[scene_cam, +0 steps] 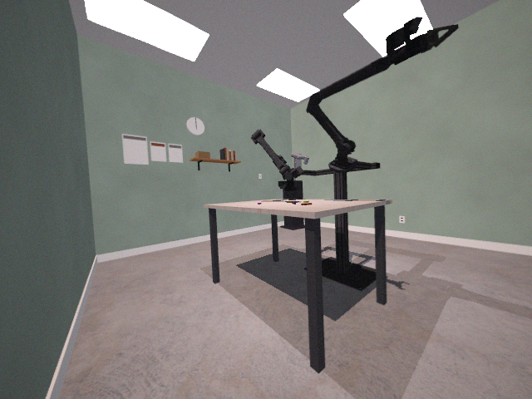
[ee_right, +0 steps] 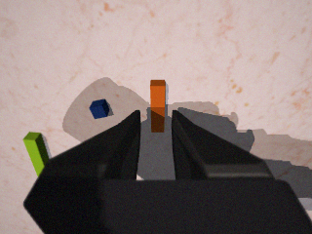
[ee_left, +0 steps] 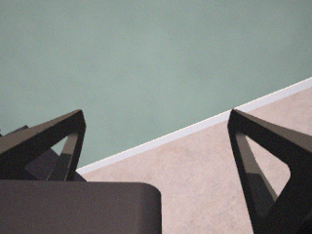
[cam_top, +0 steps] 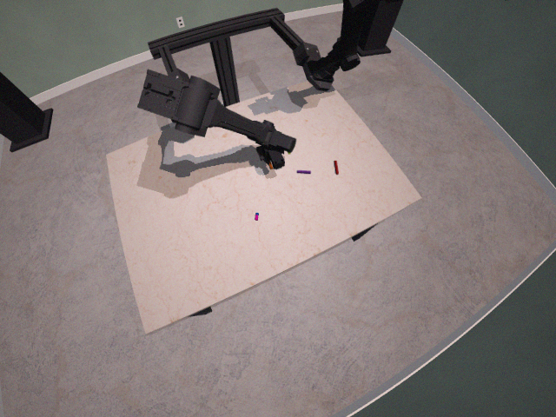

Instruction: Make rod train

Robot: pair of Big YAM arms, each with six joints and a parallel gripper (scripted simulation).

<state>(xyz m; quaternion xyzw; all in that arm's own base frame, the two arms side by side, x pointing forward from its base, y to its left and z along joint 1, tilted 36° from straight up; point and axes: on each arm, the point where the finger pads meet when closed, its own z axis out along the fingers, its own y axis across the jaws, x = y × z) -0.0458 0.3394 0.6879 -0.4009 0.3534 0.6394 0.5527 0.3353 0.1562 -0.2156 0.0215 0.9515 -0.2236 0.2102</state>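
Note:
The orange rod [ee_right: 157,95] [cam_top: 270,165] lies flat on the table [cam_top: 201,269]. My right gripper [ee_right: 156,118] [cam_top: 274,162] is low over it with its narrowly open fingers on either side of the rod's near end, a small gap on each side. A blue cube [ee_right: 98,108] lies just right of the orange rod, and a lime rod [ee_right: 36,151] further right. The purple rod [cam_top: 303,171] and the red rod [cam_top: 335,167] lie to the right of the gripper. A magenta rod [cam_top: 256,217] with a blue piece at its end lies mid-table. My left gripper [ee_left: 156,117] [scene_cam: 446,29] is wide open, empty, high in the air.
The black gantry frame [cam_top: 215,33] stands behind the table's far edge. The right arm's big links [cam_top: 197,105] hang over the far left part of the table. The table [scene_cam: 300,210] stands on dark legs.

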